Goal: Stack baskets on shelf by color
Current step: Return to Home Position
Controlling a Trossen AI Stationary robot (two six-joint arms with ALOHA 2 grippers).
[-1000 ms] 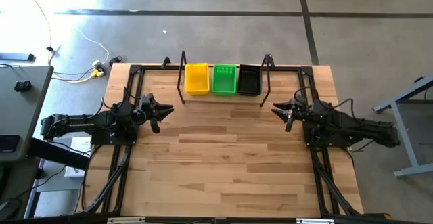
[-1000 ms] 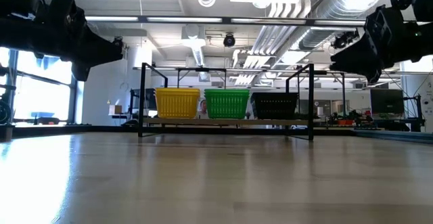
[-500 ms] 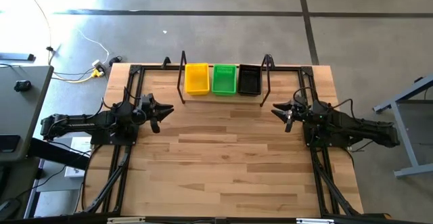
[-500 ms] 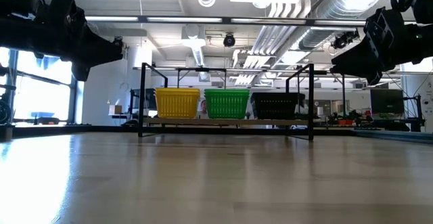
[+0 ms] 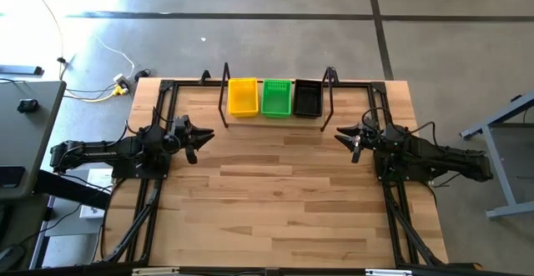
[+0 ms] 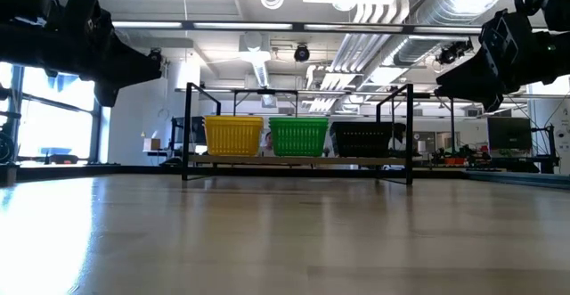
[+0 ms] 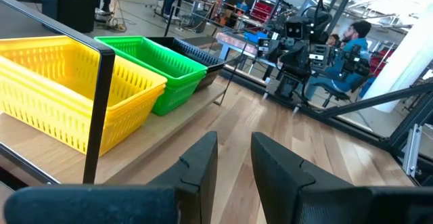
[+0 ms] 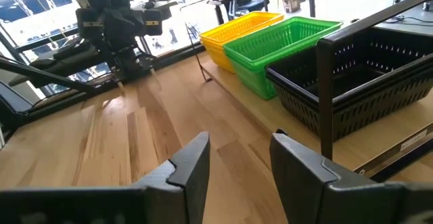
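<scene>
Three baskets stand side by side on the shelf (image 6: 303, 160) at the table's far edge, each resting on its base: a yellow basket (image 5: 242, 97), a green basket (image 5: 277, 97) and a black basket (image 5: 308, 98). My left gripper (image 5: 204, 136) hangs above the table's left side, pointing level toward the middle; its fingers (image 7: 203, 160) stand a little apart with nothing between them. My right gripper (image 5: 340, 134) hangs above the right side, facing it, open and empty (image 8: 240, 163). Both are short of the shelf's end posts.
The shelf's black uprights (image 5: 224, 101) (image 5: 331, 92) rise at either end of the basket row. Bare wooden tabletop (image 5: 284, 193) stretches from the shelf to the near edge. A person (image 7: 352, 41) sits in the room beyond the table.
</scene>
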